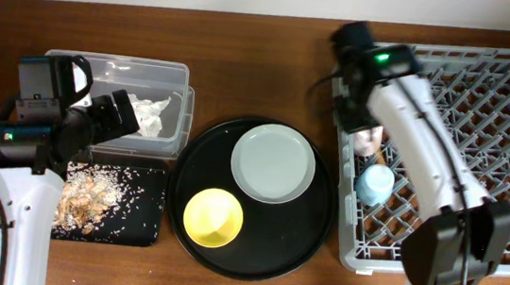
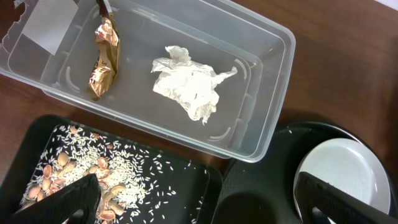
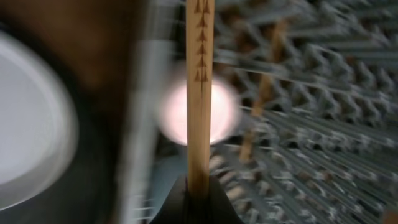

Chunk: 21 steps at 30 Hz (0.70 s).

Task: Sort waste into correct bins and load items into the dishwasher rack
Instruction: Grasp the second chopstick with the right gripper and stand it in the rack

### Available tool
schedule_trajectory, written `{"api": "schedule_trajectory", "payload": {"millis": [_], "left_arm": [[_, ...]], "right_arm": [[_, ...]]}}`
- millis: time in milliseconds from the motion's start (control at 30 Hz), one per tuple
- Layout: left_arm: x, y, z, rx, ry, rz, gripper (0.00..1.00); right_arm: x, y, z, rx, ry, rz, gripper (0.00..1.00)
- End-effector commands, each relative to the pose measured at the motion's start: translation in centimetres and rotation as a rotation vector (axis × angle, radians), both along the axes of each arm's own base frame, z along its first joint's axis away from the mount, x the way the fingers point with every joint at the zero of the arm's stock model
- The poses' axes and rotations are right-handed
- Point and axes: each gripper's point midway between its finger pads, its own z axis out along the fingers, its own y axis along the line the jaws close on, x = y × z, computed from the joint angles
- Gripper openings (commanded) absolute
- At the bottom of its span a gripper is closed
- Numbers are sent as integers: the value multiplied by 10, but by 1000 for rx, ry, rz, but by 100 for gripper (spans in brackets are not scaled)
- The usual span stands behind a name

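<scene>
The clear tub (image 1: 116, 63) holds the white tissue (image 2: 189, 87) and the gold-brown wrapper (image 2: 102, 59). The flat black tray (image 2: 186, 193) holds rice scraps (image 2: 93, 180). My left gripper (image 2: 208, 205) is open and empty above the tub's near edge; overhead it (image 1: 130, 112) is beside the tissue (image 1: 152, 113). My right gripper (image 3: 199, 186) is shut on a wooden chopstick (image 3: 200, 93) over the grey rack's (image 1: 485, 119) left side. A second chopstick (image 3: 264, 93) leans in the rack. The pink cup (image 1: 366, 140) and blue cup (image 1: 375, 184) sit in the rack.
The large round black tray (image 1: 307, 233) lies between the bins and the rack. It carries the pale plate (image 1: 273, 163) and the yellow bowl (image 1: 213, 217). The right wrist view is blurred.
</scene>
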Motion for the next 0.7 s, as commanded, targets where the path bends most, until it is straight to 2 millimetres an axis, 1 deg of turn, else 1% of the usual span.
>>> {"api": "schedule_trajectory", "payload": {"millis": [0, 33, 67, 133, 167, 233, 333, 467, 567, 667], "left_arm": [[0, 2, -2, 4, 7, 9, 99], [0, 2, -2, 4, 7, 9, 99], [0, 2, -2, 4, 7, 9, 99], [0, 2, -2, 4, 7, 9, 99], [0, 2, -2, 4, 7, 9, 99], [0, 2, -2, 4, 7, 9, 99], [0, 2, -2, 4, 7, 10, 99], [0, 2, -2, 4, 7, 9, 99], [0, 2, -2, 4, 7, 9, 99], [0, 2, -2, 4, 7, 9, 99]], "right_arm": [[9, -53, 5, 3, -23, -88, 4], [12, -60, 3, 44, -30, -112, 4], [15, -62, -1, 134, -16, -73, 4], [19, -58, -5, 316, -9, -4, 4], [22, -71, -10, 341, -18, -32, 4], [22, -83, -15, 343, -11, -64, 4], [22, -89, -28, 357, 15, -88, 4], [22, -89, -34, 358, 30, -91, 22], [21, -89, -34, 358, 32, -93, 24], [22, -88, -34, 383, 21, -175, 28]]}}
